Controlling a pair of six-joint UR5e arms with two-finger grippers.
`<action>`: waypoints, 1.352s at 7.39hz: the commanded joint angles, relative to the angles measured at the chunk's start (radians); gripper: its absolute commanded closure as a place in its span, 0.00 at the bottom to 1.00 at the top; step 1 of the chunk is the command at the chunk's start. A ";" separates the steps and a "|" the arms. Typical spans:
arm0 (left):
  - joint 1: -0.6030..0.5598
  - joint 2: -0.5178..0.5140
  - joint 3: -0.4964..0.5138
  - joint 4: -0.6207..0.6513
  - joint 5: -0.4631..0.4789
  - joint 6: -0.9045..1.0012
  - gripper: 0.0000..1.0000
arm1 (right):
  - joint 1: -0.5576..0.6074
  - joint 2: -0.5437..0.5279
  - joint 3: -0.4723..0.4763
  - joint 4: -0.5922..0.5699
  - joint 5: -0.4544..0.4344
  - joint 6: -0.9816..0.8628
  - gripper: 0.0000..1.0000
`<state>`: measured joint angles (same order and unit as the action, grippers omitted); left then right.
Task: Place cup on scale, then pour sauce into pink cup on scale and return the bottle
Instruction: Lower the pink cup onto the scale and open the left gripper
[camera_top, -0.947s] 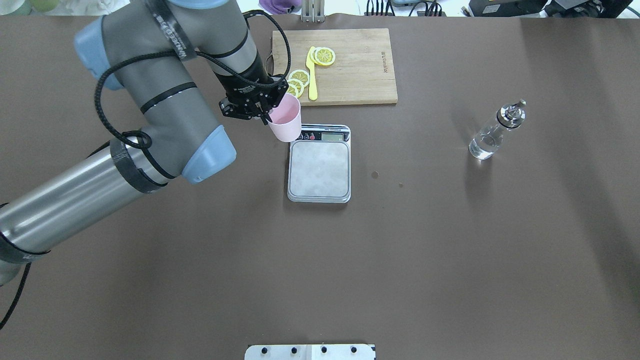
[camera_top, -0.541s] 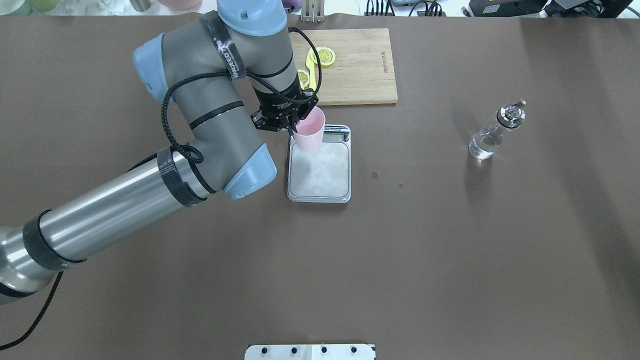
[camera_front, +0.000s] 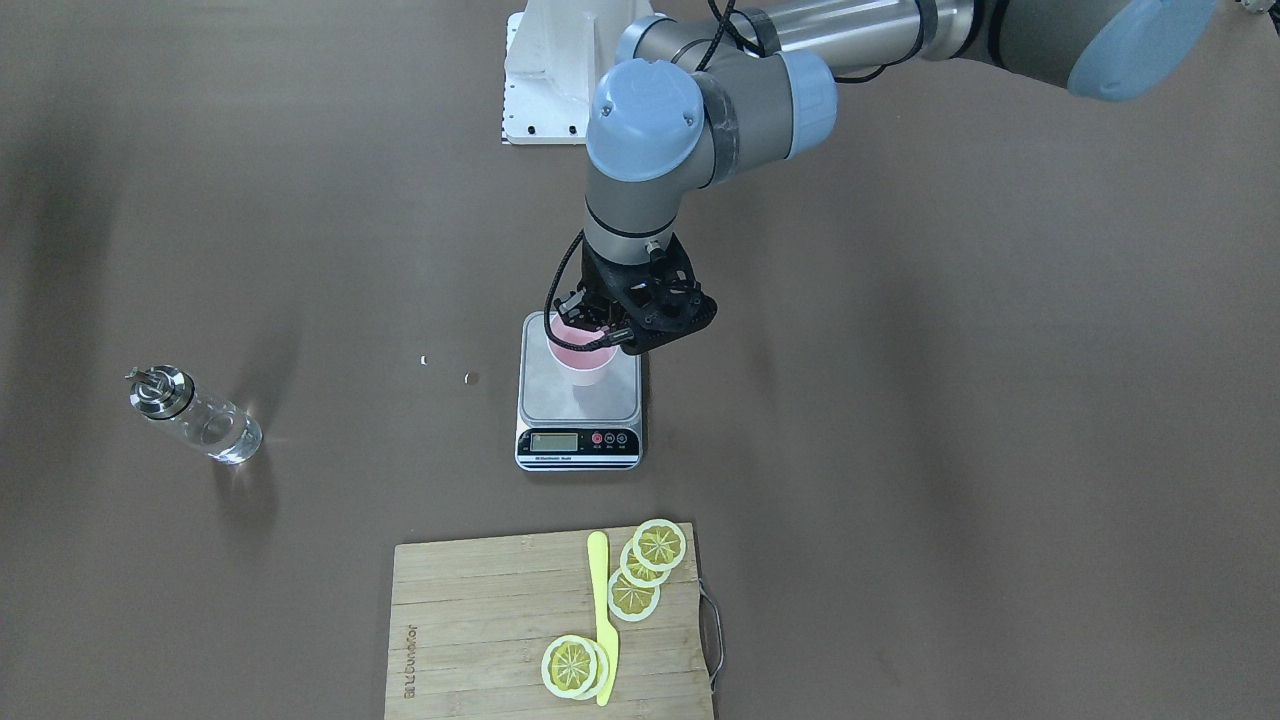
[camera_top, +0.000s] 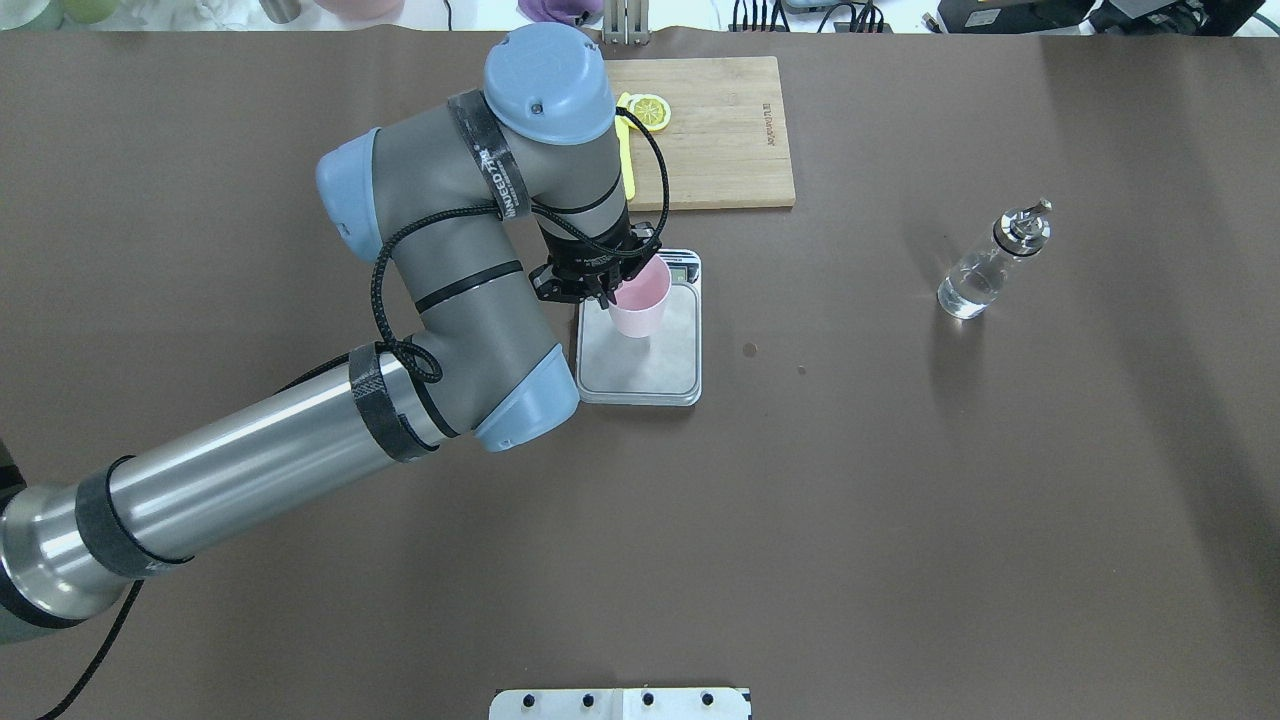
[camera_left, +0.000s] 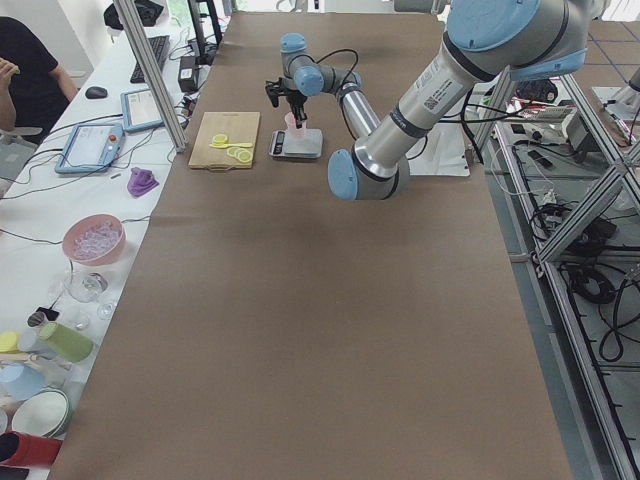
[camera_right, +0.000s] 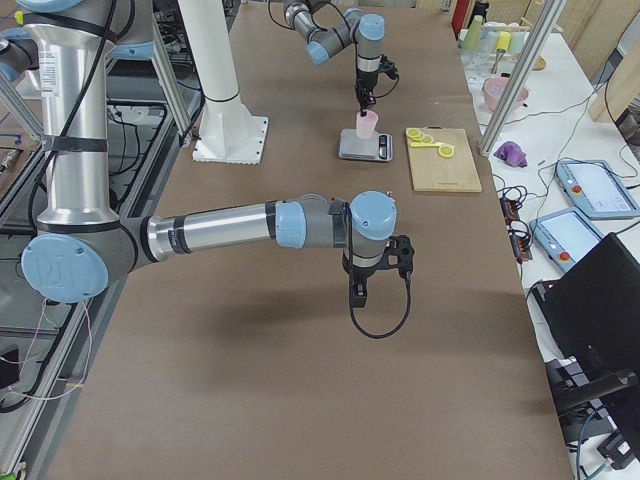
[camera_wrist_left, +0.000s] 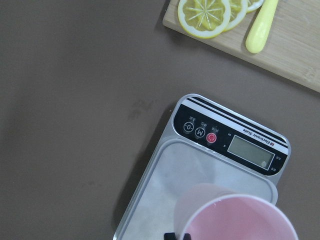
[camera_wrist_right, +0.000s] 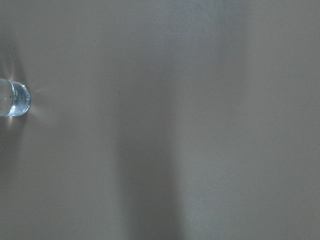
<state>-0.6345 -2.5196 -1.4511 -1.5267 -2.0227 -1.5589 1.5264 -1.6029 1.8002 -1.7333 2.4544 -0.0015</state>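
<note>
My left gripper (camera_top: 606, 290) is shut on the left rim of the pale pink cup (camera_top: 640, 302), holding it upright over the far part of the scale (camera_top: 660, 375). I cannot tell whether the cup's base touches the steel platform. From the front, the cup (camera_front: 582, 362) shows above the scale (camera_front: 612, 402). In the left wrist view the cup (camera_wrist_left: 235, 220) is at the bottom, over the scale (camera_wrist_left: 200, 165). The glass bottle (camera_top: 985, 270) of clear sauce stands far to the right, alone. My right gripper (camera_right: 358, 292) hangs over bare table; I cannot tell whether it is open or shut.
A wooden cutting board (camera_top: 720, 130) with lemon slices (camera_front: 655, 545) and a yellow knife (camera_front: 600, 610) lies just beyond the scale. The bottle's base (camera_wrist_right: 14, 98) shows at the right wrist view's left edge. A side bench (camera_left: 90, 250) holds bowls and tablets.
My left arm has carried the cup rightward and nearer to the robot, from beside the scale's far left corner to above its platform. The bottle has not moved.
</note>
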 joint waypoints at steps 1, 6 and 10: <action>0.019 0.001 0.001 -0.009 0.013 -0.010 1.00 | 0.000 0.000 0.001 -0.002 0.000 0.000 0.00; 0.039 0.021 0.001 -0.036 0.058 -0.029 1.00 | 0.000 -0.002 0.005 -0.003 0.000 0.000 0.00; 0.007 0.054 -0.076 -0.021 0.056 -0.021 0.01 | 0.001 0.001 0.014 -0.005 0.000 0.000 0.00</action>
<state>-0.6066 -2.4815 -1.4852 -1.5549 -1.9626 -1.5851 1.5277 -1.6013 1.8088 -1.7369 2.4550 -0.0015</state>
